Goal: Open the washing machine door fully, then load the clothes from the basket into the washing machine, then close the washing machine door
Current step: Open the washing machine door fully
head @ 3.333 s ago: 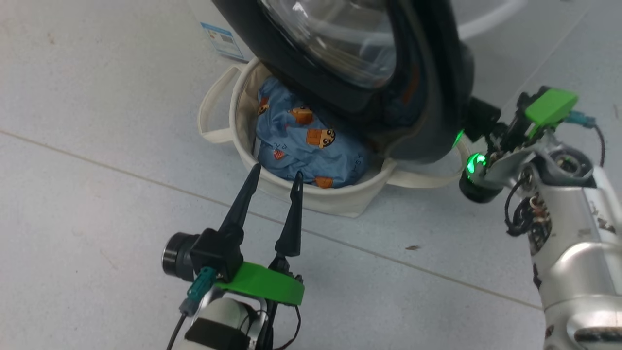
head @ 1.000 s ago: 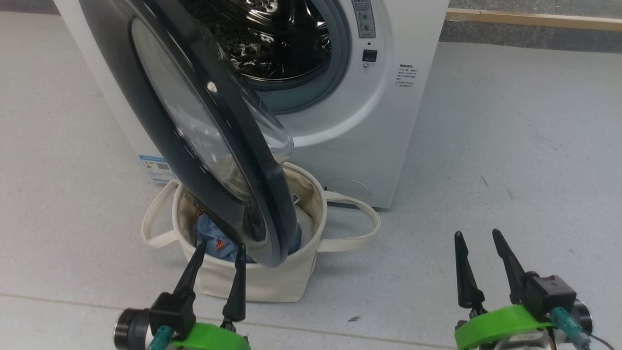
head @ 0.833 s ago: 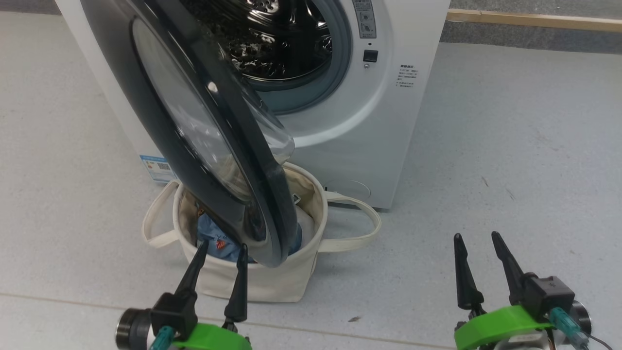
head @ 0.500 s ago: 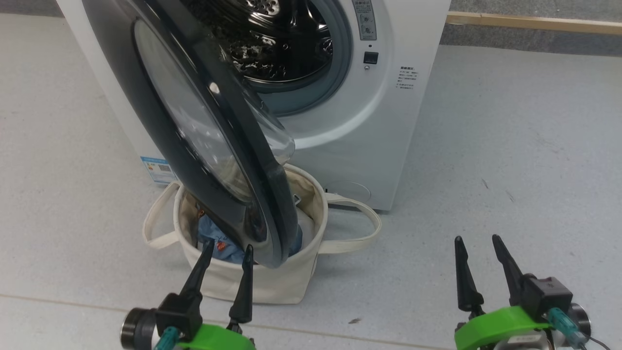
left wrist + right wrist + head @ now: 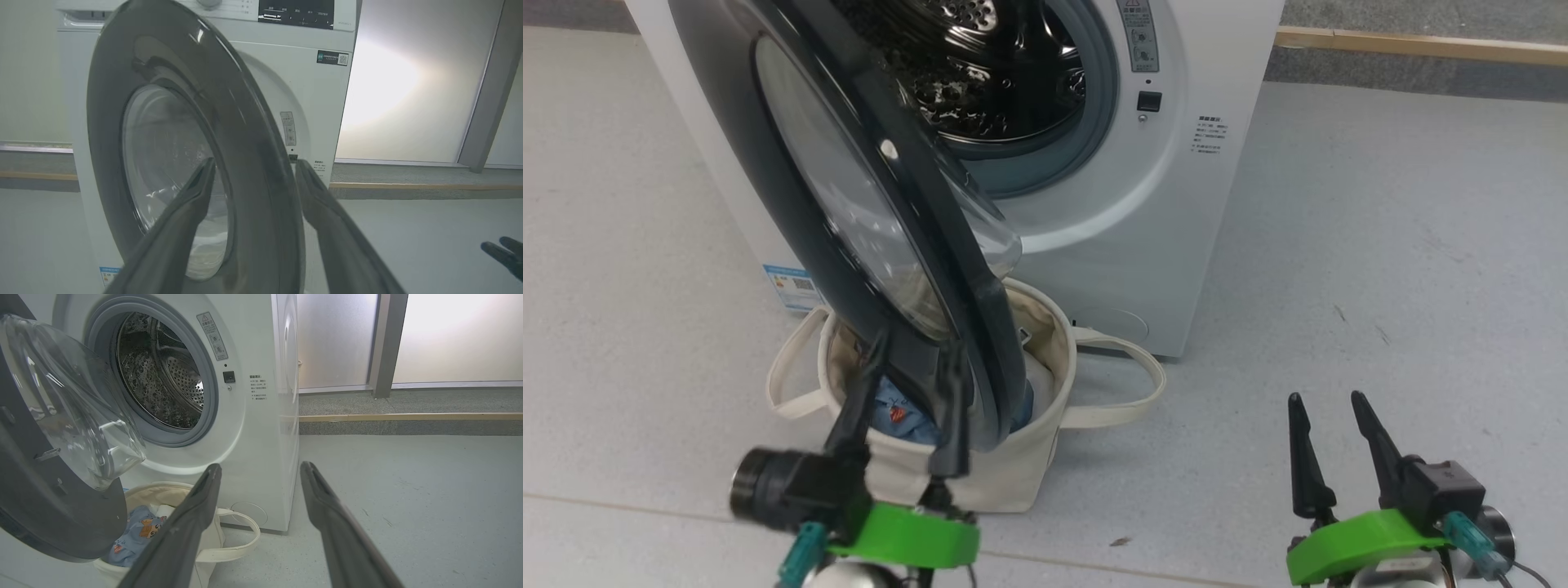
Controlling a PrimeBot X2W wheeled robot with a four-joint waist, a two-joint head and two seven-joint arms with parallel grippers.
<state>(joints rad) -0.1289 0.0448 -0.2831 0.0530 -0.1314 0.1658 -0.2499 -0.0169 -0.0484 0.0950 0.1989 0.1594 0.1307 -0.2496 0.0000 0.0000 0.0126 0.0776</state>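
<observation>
Rising over the last half-second, the left tool point(image 5: 915, 351), fingers spread, now straddles the lower rim of the washing machine door point(image 5: 849, 204), half-swung at eleven o'clock; I judge opening it fully is still underway. The right tool point(image 5: 1325, 396) idles spread and empty at five o'clock. At the door's six o'clock, the basket point(image 5: 1005, 482) holds the clothes point(image 5: 894, 412), mostly hidden by the rim; motion blur obscures any contact.

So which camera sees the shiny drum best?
The right wrist view: the drum faces it, nearly the whole round opening visible, holes clear. The head view catches its lower part, cut by the top edge and the door. In the left wrist view the door stands across it.
</observation>
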